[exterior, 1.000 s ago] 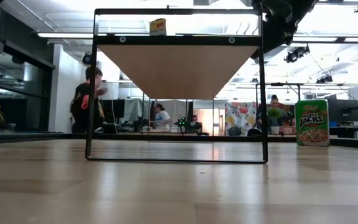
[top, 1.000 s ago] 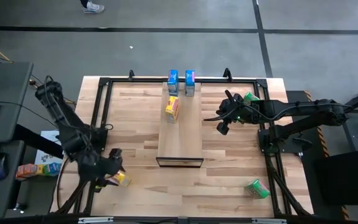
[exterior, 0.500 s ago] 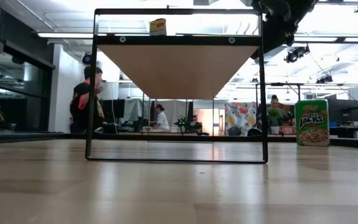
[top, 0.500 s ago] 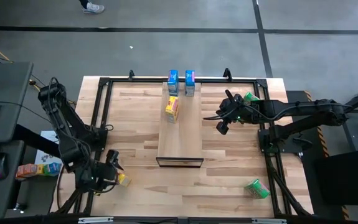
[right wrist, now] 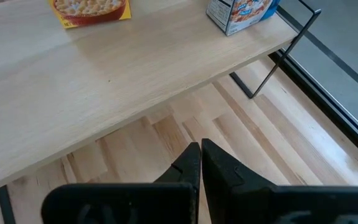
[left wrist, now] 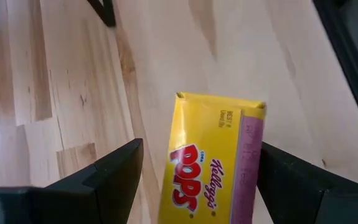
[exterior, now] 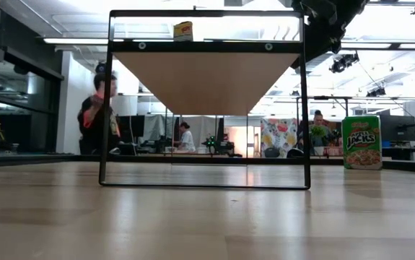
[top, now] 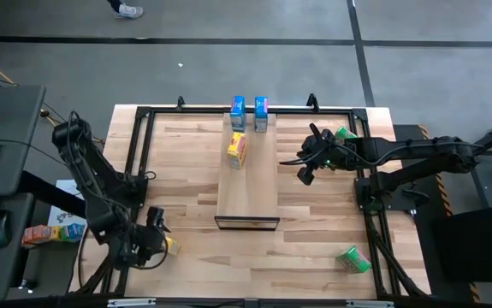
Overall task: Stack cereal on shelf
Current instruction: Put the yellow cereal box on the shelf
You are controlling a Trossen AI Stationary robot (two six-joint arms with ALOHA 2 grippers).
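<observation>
A yellow cereal box point(left wrist: 213, 162) lies flat on the tabletop near the near left corner, also in the high view point(top: 170, 247). My left gripper point(left wrist: 200, 149) is open, with one finger on each side of this box point(top: 160, 241); I cannot see it touching. My right gripper point(right wrist: 200, 155) point(top: 304, 174) is shut and empty, in the air just right of the shelf. The shelf point(top: 247, 184) carries two blue boxes point(top: 238, 112) point(top: 261, 112) at its far end and a yellow box point(top: 237, 150) in front of them. Two green boxes lie on the table at the far right point(top: 345, 134) and near right point(top: 353, 259).
The shelf stands on a thin black frame point(exterior: 304, 108) above the tabletop. A black rail frame point(top: 139, 145) runs along the table's left, far and right edges. People move in the room behind the table point(exterior: 99, 115).
My left gripper has gone down over the yellow box on the table. The box has stayed where it was. My right arm has kept still.
</observation>
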